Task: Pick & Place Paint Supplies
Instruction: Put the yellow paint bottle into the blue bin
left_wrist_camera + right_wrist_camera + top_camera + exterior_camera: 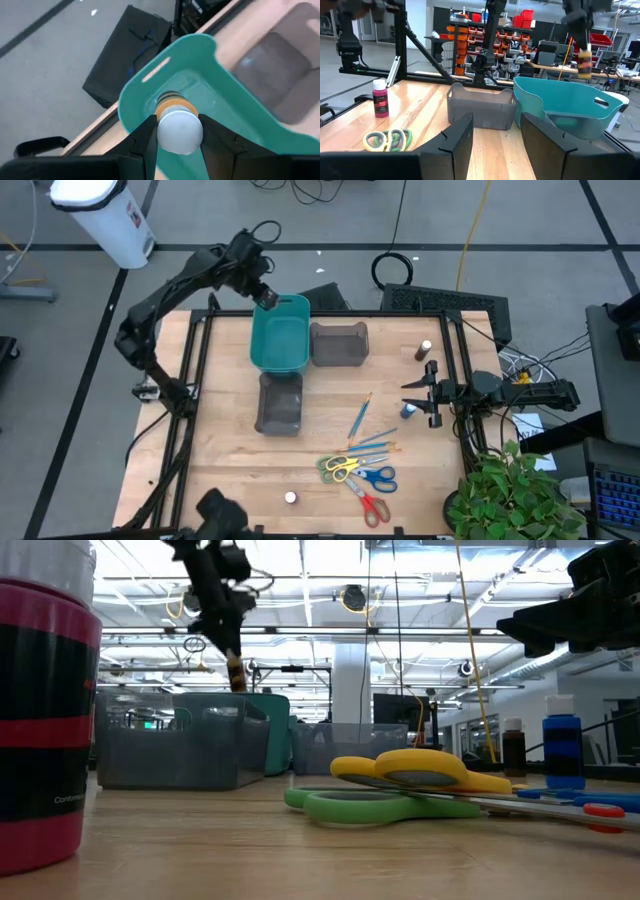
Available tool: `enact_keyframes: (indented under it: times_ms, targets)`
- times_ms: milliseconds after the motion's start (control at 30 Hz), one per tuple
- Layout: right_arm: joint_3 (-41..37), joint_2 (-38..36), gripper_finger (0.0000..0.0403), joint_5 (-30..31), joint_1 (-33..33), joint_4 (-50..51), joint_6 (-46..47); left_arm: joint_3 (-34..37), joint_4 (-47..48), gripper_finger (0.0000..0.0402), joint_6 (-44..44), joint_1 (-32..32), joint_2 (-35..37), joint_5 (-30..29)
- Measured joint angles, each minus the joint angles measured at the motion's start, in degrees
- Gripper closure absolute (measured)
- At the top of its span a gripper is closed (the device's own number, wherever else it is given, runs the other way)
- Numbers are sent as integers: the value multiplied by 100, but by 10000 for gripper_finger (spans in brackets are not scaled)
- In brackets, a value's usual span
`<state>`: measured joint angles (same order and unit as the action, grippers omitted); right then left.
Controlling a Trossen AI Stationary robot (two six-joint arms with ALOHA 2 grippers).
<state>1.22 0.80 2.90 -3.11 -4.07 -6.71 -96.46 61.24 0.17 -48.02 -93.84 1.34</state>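
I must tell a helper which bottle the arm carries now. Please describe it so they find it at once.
Look at the teal bin at the table's far edge. Above it, the left gripper holds a small bottle with a white cap and an orange-brown body. The other bottles stand on the table.

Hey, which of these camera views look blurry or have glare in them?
Low view: the near pink-and-black container is soft, ceiling lights glare. Left wrist view: the white-capped paint bottle in the left tool is slightly soft. Right wrist view: glare streaks the table.
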Motion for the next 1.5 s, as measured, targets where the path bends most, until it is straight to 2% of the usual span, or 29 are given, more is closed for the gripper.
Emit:
enact_keyframes:
  times_ms: [400,767,1000,1500]
  targets:
    - [0,0,248,0,1,-1,-1,673,-620,280,255,-185,-513,34]
    - [-1,0,248,0,0,-1,0,1304,-912,280,216,-185,-521,19]
    - [2,0,248,-2,2,-1,2,1762,-1503,280,161,-185,-521,16]
    - [1,0,248,-1,1,1,-1,2317,-1999,280,-36,-172,-521,14]
